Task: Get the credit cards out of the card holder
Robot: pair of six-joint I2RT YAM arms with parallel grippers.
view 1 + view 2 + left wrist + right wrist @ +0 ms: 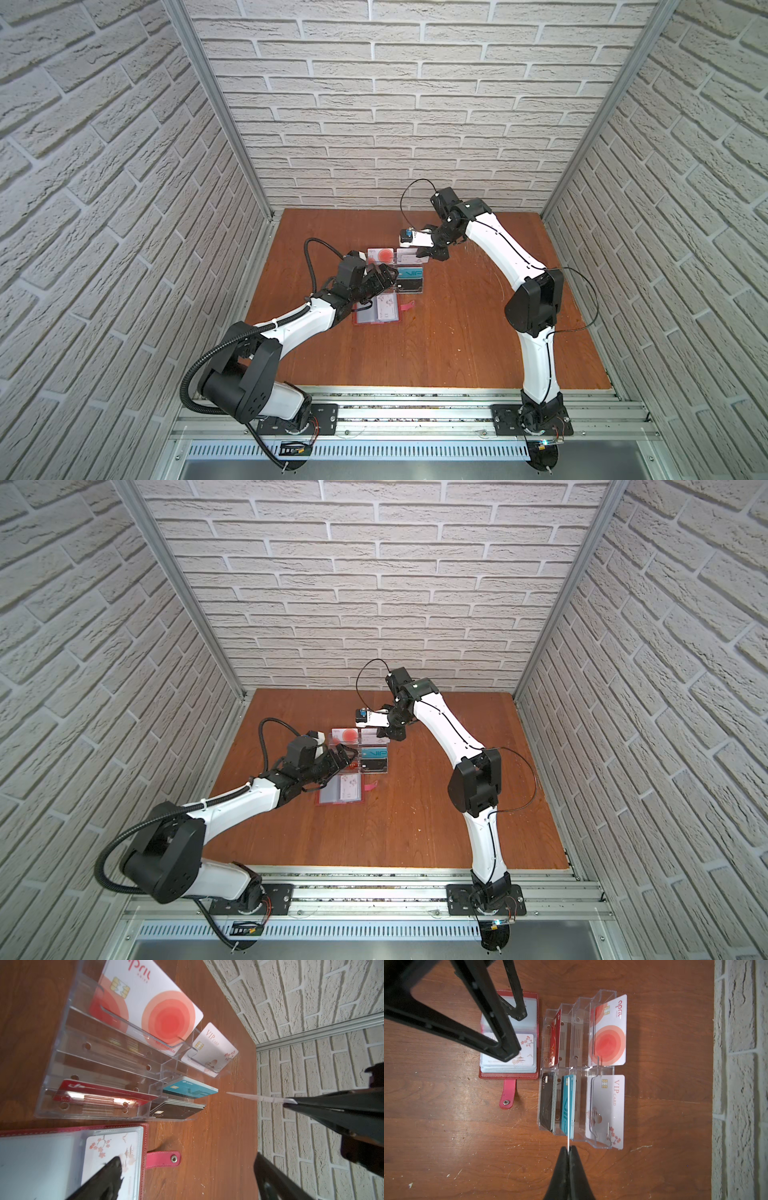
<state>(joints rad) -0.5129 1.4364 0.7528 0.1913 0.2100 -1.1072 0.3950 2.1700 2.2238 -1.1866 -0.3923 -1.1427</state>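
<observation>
While your right gripper [568,1148] pinches a thin card [568,1140] edge-on, your left gripper [515,1034] gapes wide, empty, with the card holder [508,1075] beneath it.

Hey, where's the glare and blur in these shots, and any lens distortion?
Left wrist view: glare streaks on the rack over the red card. Right wrist view: right pincer blurred near the lens, its card only a thin edge-on line. Both top views: frame posts splay outward, wide-angle distortion.

light: bright, even | shadows: soft | edges: bowed | near fingers: blurred
</observation>
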